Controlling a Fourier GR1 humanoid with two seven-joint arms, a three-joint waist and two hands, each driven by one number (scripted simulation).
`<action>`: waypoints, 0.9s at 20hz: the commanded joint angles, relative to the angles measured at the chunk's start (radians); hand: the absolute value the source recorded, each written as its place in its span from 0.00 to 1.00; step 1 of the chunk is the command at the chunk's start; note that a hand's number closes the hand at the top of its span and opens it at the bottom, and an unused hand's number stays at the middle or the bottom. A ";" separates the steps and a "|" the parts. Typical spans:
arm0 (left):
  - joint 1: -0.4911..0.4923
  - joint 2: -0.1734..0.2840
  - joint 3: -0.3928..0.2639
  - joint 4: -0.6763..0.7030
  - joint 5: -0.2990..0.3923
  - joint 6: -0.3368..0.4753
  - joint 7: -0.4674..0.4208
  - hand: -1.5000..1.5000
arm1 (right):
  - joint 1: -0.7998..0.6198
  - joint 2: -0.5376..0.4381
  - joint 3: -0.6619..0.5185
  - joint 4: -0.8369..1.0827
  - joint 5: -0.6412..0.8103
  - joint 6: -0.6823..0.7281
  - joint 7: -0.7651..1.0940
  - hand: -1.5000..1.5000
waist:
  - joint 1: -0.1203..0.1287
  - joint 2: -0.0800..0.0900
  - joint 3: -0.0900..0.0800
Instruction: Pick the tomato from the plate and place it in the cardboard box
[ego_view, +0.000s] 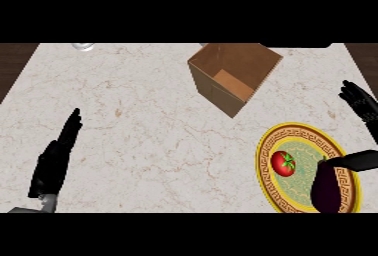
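Marble-patterned table (148, 125) fills my view, with dark wood showing at its far corners. On it, near my right edge, lies a yellow-rimmed plate (275, 137) carrying the tomato (283, 163), red with a green stalk, on the plate's left half; a dark aubergine (326, 190) rests beside it on the same plate. Farther away stands the cardboard box (232, 75), open at the top and well apart from the plate. My left hand (55, 160) lies at the left with fingers straight, resting and holding nothing. My right hand (360, 102) shows at the right edge, beyond the plate, fingers relaxed and empty. I judge the pick not yet begun: the next move calls for bringing the right hand over the tomato and closing round it without disturbing the aubergine.
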 joint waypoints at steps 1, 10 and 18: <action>-0.029 -0.023 -0.020 0.005 -0.026 0.018 0.036 0.50 | -0.004 -0.154 0.088 -0.023 0.119 0.120 0.050 0.00 | -0.008 0.000 0.000; -0.011 0.008 0.061 0.000 0.010 -0.061 0.007 0.50 | 0.018 -0.173 0.206 -0.167 0.228 0.258 0.190 0.00 | -0.006 -0.002 0.000; 0.015 -0.080 0.056 -0.032 -0.081 -0.040 0.033 0.50 | 0.113 -0.018 0.217 -0.326 0.352 0.180 0.383 0.00 | -0.010 -0.002 0.001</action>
